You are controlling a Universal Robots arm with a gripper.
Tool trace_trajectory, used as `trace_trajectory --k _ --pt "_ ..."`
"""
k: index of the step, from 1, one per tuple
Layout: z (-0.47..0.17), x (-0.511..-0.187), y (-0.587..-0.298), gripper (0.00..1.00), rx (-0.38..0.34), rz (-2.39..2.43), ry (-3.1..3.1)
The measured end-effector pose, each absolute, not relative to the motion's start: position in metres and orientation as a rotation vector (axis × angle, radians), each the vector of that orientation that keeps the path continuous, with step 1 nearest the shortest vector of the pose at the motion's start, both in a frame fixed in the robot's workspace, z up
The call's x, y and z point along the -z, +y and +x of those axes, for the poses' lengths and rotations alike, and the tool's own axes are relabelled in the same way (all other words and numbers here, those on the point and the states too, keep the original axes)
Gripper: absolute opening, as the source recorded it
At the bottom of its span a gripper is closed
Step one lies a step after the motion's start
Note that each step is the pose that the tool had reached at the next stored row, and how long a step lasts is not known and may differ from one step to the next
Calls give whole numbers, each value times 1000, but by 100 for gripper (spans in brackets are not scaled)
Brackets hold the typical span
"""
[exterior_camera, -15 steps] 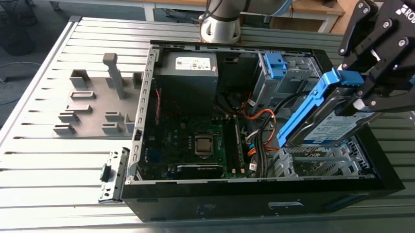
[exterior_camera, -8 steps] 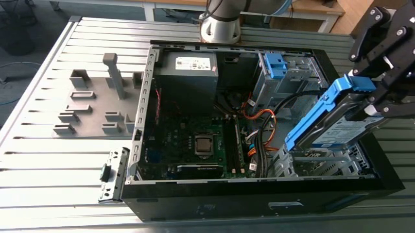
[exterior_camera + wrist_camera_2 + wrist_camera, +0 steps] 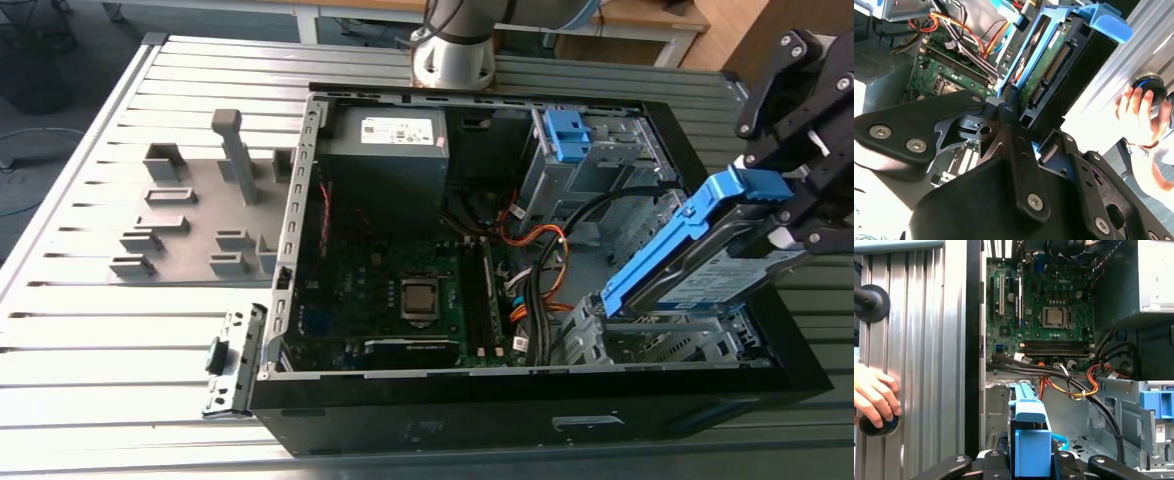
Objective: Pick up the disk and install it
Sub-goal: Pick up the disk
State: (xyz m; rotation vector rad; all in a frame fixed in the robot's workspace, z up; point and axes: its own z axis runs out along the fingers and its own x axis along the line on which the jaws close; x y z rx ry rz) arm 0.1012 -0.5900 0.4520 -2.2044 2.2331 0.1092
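The disk (image 3: pixel 705 268), a silver-grey drive in a bright blue carrier, hangs tilted over the open computer case (image 3: pixel 441 420) at the exterior view's right. Its lower end dips toward the metal drive cage (image 3: pixel 667 338) in the case's near right corner. My gripper (image 3: pixel 781 205) is shut on the disk's upper end, by the blue handle. In the second wrist view the disk (image 3: pixel 1046 65) stands edge-on between my black fingers (image 3: pixel 1009 107), connector side showing. The first wrist view looks down along the blue carrier (image 3: pixel 1029 432) into the case.
The motherboard (image 3: pixel 400 290), orange and black cables (image 3: pixel 547 260) and a grey box with a white sticker (image 3: pixel 387 140) lie inside the case. A second blue carrier (image 3: pixel 567 135) sits in the far bay. A grey slotted fixture (image 3: pixel 187 220) lies left. A person's hand (image 3: pixel 874 400) rests on a black knob.
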Motion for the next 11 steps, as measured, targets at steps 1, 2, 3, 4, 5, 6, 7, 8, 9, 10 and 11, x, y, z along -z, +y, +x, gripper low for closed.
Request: trace_trajectory --k 1,2,3,4,5,6,7,8,9,10,11 --pt "103 -451 -590 36 -109 -2204 2233" --pt "104 -450 -590 36 -109 -2204 2233" --pt "105 -449 -590 36 -109 -2204 2233" --pt "105 -448 -590 36 -109 -2205 2233" --pt "105 -447 -590 36 -109 -2205 2233" --pt "105 -446 -590 36 -110 -2205 2232" --pt "105 -446 -590 36 -110 -2206 2232" --pt "105 -445 -590 36 -110 -2206 2232" --pt "105 -445 -590 36 -110 -2206 2232" --pt "105 -444 -589 36 -110 -2206 2232" --pt "105 -444 -588 36 -110 -2206 2231"
